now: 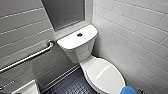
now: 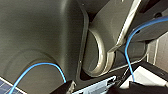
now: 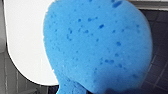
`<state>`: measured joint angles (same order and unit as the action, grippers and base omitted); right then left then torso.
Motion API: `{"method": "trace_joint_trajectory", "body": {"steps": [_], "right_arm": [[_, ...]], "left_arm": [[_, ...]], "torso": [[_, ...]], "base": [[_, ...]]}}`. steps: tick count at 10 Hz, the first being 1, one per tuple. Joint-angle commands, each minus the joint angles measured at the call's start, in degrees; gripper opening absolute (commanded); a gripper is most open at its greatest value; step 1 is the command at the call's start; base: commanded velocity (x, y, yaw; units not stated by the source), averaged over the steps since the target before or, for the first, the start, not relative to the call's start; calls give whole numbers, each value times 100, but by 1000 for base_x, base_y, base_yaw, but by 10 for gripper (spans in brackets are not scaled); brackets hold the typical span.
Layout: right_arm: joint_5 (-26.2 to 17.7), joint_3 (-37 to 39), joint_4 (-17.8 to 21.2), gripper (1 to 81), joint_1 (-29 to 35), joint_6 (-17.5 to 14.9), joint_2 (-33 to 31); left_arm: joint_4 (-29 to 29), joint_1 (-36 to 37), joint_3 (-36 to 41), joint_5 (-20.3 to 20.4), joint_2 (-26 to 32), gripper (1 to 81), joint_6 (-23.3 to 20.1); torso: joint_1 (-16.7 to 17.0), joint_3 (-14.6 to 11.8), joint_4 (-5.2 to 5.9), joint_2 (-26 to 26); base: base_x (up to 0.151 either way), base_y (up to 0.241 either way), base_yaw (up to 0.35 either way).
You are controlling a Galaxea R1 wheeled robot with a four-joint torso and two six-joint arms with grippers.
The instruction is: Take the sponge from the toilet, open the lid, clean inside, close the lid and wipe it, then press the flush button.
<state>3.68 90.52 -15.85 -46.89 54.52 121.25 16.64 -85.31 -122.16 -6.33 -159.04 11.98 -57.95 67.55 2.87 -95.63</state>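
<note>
The sponge (image 1: 130, 90) is off the toilet (image 1: 77, 50). In the head view it sits at the front right of the lid (image 1: 103, 72), at the picture's lower edge. In the right wrist view it hangs close before the camera, with part of it over the white lid and part over the dark tiled floor (image 1: 72, 86). Since it overhangs the floor, it is most likely clamped in the right gripper (image 3: 110, 91), though the grip itself is hidden behind the foam, so this is a judgement. In the left wrist view the robot's own dark plate and a blue cable crowd the foreground, and the left gripper is released.

The lid lies flat and closed over the bowl. The flush button (image 1: 79, 34) sits untouched in the middle of the tank top. The pick-up step therefore looks finished, and opening the lid is the step in hand.

That move calls for catching the lid's front rim and swinging it up and back toward the tank. The rim is smooth and sits flush, so purchase will be thin. With the right gripper busy with the sponge, the work falls either to the free arm or to a careful nudge that keeps hold of the sponge. The white tiled wall (image 1: 140, 30) stands close on the toilet's right side, leaving little room to swing there.
</note>
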Motion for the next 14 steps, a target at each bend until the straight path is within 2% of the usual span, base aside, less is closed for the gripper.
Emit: {"method": "trace_joint_trajectory", "body": {"steps": [1,2,4,6,7,8,9,11,14], "right_arm": [[-131,-351,-59,10,-492,-38,-818],[-70,-413,-85,10,-913,-55,-898],[-17,-299,-681,10,-1854,-125,-706],[553,280,-928,10,-2698,-125,-222],[877,603,-998,10,-3048,-117,49],[1089,928,-1104,10,-3313,-117,373],[1231,1272,-1131,10,-3481,-117,691],[1258,1888,-1315,10,-3719,-117,1289],[1258,2794,-2036,10,-4105,-125,2178]], "left_arm": [[-47,-157,149,-475,82,811,-21],[-56,-157,149,-458,109,811,-21],[-64,-140,149,-396,135,811,-12],[-47,-131,131,-343,144,811,-12],[-38,-122,122,-342,153,811,-21],[-38,-122,88,-326,161,811,-21],[-47,-113,78,-255,161,811,-21],[-56,-113,-18,-212,153,811,-12],[-73,-140,-378,-176,74,811,15]], "torso": [[0,0,0,0],[2,0,0,0],[0,0,0,0],[0,0,0,0],[371,-2,0,573],[384,-2,0,592],[441,-404,0,682],[631,-701,0,984],[1029,-1289,0,1594]], "base": [[0,0,0],[0,0,0],[0,0,0],[0,0,0],[0,0,0],[0,0,0],[0,0,0],[0,0,0],[0,0,0]]}}
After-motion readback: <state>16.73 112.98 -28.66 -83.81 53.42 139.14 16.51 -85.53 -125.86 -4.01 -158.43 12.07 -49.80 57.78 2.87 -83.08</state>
